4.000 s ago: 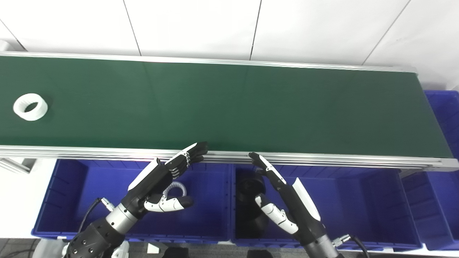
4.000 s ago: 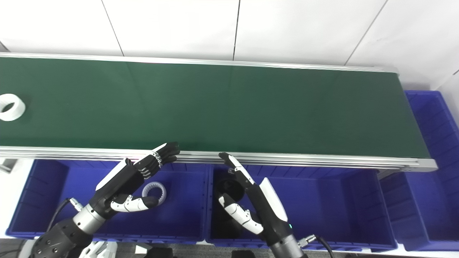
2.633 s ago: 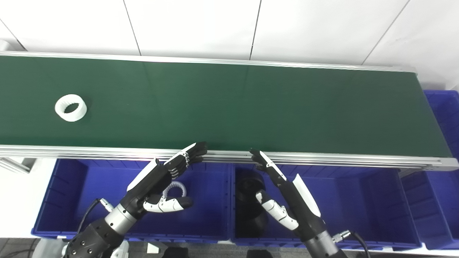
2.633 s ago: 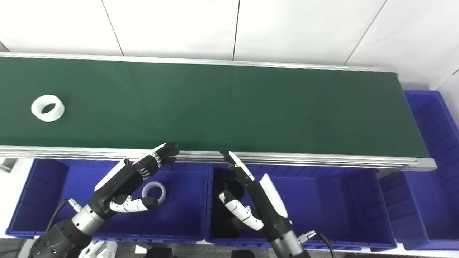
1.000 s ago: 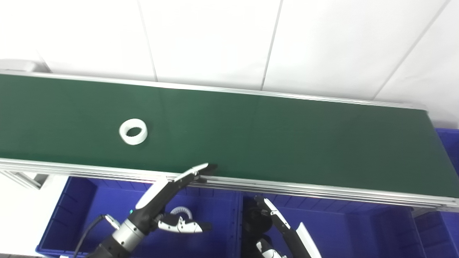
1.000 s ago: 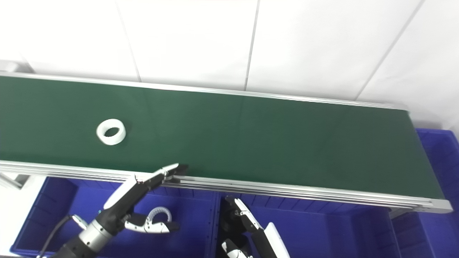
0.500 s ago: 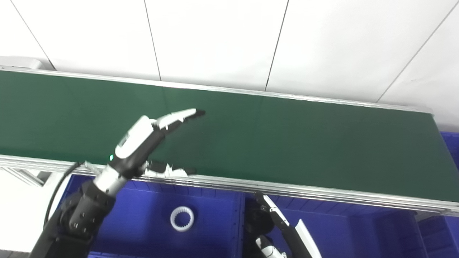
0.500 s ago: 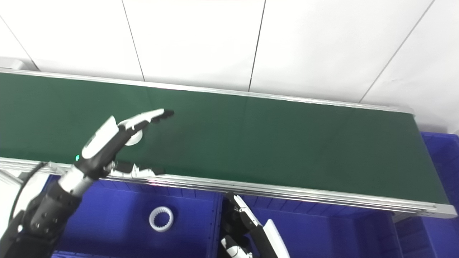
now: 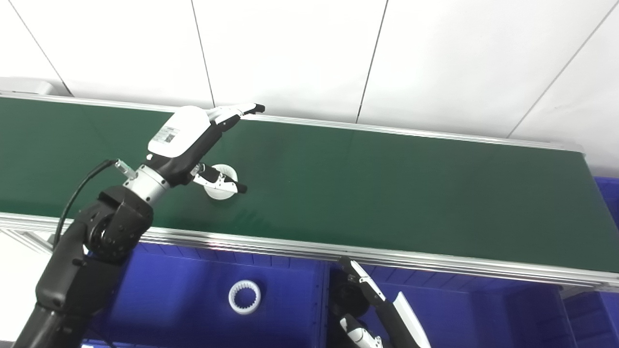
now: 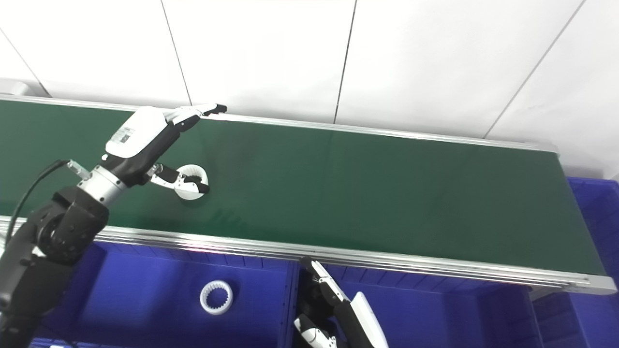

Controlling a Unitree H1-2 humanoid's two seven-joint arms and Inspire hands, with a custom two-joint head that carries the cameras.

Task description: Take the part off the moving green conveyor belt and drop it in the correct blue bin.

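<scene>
The left hand [image 9: 193, 145] reaches over the green belt [image 9: 387, 193] with its fingers spread and straight toward the far rail and its thumb lying across the white ring [image 9: 218, 181], which sits on the belt at the left and is not yet gripped; the right hand [image 9: 382, 319] waits low over the near blue bin [image 10: 435, 314], open as far as can be told. Since the belt moves, the ring could slide out from under the thumb before the fingers curl, or be knocked sideways by a late closing. The belt is smooth and flat between silver rails, white tiles lie beyond it, and a second white ring [image 9: 244, 297] lies in the near left bin [image 9: 159, 299].
</scene>
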